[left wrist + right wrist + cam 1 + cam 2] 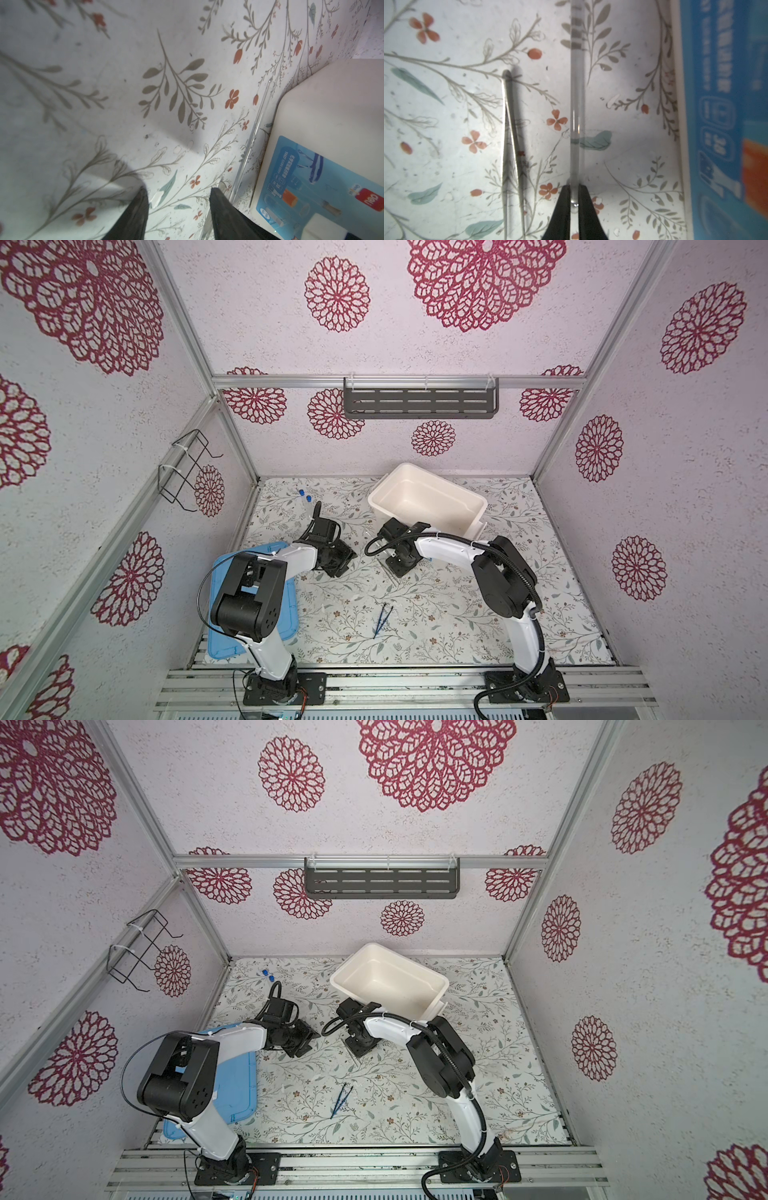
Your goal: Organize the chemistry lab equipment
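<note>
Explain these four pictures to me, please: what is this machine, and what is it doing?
It is a robot with a left arm and a right arm at a flowery table. Two pictures look down from above; two come from cameras on the wrists. On the table lie a white tub, a light-blue lid, dark blue tweezers, two blue-capped tubes and silvery tweezers. The right claw is shut on a clear rod; the left claw is open, holding nothing.
</note>
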